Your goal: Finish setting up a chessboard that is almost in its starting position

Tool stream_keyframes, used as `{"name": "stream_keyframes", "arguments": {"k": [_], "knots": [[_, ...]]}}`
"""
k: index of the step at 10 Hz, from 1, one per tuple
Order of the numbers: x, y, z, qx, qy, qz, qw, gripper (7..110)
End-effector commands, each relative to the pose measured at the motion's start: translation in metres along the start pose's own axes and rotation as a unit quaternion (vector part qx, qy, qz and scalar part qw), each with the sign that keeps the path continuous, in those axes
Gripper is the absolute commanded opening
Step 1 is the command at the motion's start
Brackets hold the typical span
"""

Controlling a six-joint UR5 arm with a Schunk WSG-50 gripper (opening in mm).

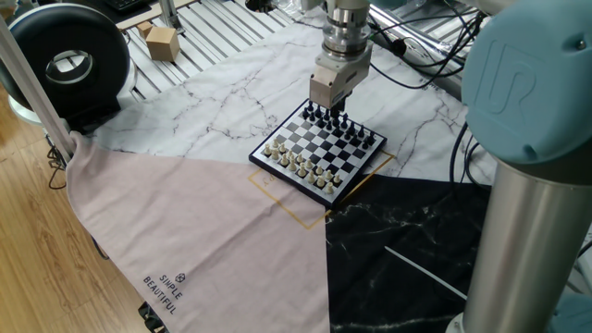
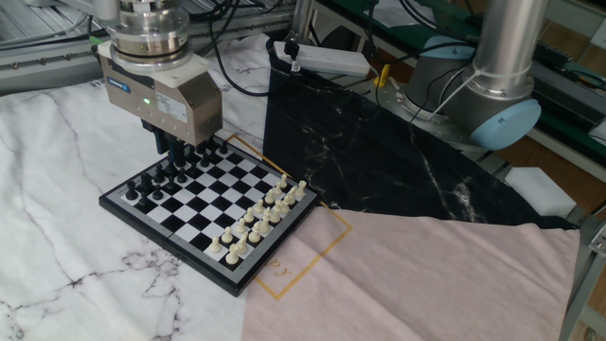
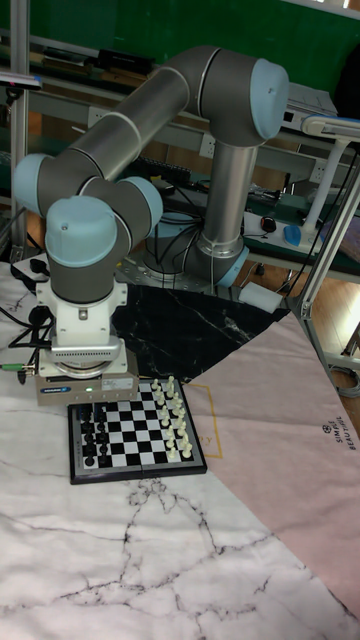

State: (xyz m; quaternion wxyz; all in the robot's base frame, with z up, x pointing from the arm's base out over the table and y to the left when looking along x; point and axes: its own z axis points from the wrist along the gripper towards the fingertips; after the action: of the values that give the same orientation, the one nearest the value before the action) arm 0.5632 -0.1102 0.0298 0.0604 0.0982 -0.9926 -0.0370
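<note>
Gripper hanging straight down over the black-piece rows at the far left of the chessboard; fingertips just above the pieces. Open or closed: cannot tell, dark fingers merge with dark pieces. Green status light on the gripper body seen in the tall fixed view and one other view. Tall fixed view: fingers hidden behind the gripper body, arm folded in a high arch from its base. Chessboard lying flat on white marble cloth, black pieces left, cream pieces right.
</note>
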Motion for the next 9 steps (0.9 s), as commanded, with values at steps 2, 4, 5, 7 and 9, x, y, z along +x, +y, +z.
{"name": "stream_keyframes", "arguments": {"k": [2, 4, 5, 7, 9], "knots": [[0.0, 0.0, -0.009, 0.0, 0.003, 0.003, 1.0, 22], [0.001, 0.0, -0.016, -0.001, 0.007, 0.002, 1.0, 22], [0.001, 0.0, -0.019, -0.003, 0.009, 0.002, 1.0, 22], [0.001, -0.003, -0.029, -0.003, 0.01, 0.003, 0.9999, 22], [-0.015, -0.006, -0.047, 0.009, -0.018, 0.019, 0.9996, 22]]}}
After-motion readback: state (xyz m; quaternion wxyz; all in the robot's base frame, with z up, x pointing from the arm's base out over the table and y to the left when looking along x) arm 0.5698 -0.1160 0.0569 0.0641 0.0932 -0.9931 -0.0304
